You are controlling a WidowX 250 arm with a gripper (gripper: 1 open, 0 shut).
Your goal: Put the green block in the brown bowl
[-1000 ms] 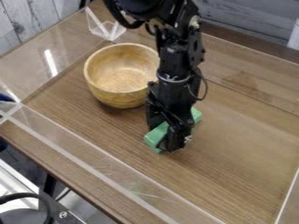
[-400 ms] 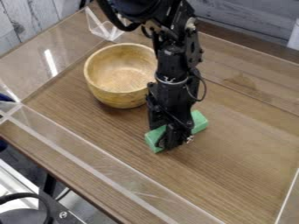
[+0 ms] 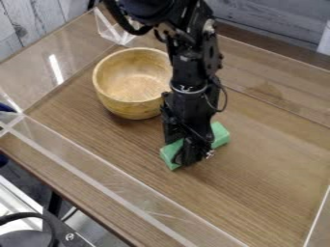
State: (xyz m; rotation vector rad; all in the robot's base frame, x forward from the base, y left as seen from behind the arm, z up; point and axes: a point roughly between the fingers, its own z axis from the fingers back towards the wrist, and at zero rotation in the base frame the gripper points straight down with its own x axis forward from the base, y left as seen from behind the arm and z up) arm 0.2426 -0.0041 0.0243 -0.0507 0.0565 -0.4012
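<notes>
Cable, lower left: black, looped, at the near left corner of the view, beside the table.
Table: brown wood-look top, clear strip running along the near left edge.
Green block: on the table, near side of the bowl and to its right in the view; set at a slant, middle covered by the jaws, both ends exposed.
Jaws: lowered over the block, closed on its middle.
Arm: black, extending down from the top of the view.
Brown bowl: upright, left of the arm in the view, apart from the block.
Clear folded plastic piece: beyond the bowl, near the far left edge.
</notes>
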